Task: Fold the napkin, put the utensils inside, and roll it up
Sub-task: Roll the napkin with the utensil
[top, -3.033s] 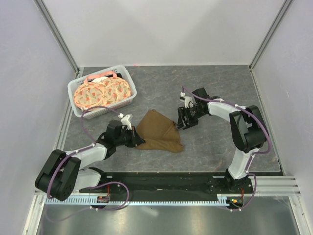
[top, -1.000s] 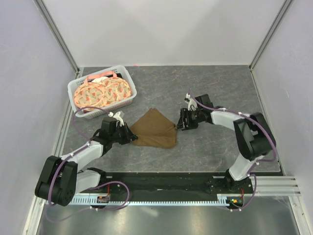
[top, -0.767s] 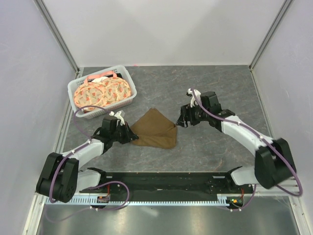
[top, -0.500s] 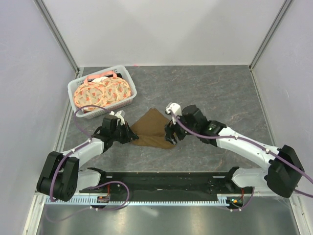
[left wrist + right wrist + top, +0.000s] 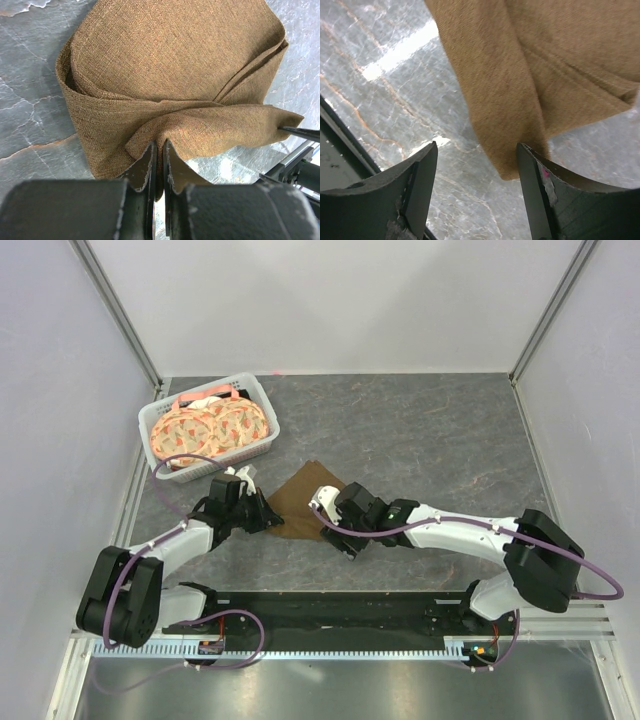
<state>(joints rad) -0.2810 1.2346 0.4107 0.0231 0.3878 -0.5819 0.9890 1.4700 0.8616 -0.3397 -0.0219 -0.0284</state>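
The brown napkin (image 5: 303, 502) lies folded and bunched on the grey table, between my two arms. At its left edge my left gripper (image 5: 272, 523) is shut on a fold of the cloth; the left wrist view shows the jaws (image 5: 156, 146) pinched tight on the napkin (image 5: 170, 65). My right gripper (image 5: 338, 538) hovers low over the napkin's near right corner. It stands open (image 5: 476, 150), and the corner of the napkin (image 5: 520, 100) hangs just inside its right finger (image 5: 535, 175). The utensils are out of view.
A white basket (image 5: 160, 418) holding an orange-patterned cloth bag stands at the back left. The black base rail (image 5: 340, 615) runs along the near edge. Grey walls close in the table on three sides.
My right arm has swung from the right side of the napkin to its near right corner, and its jaws have widened. The left gripper still pinches the cloth at the left edge.
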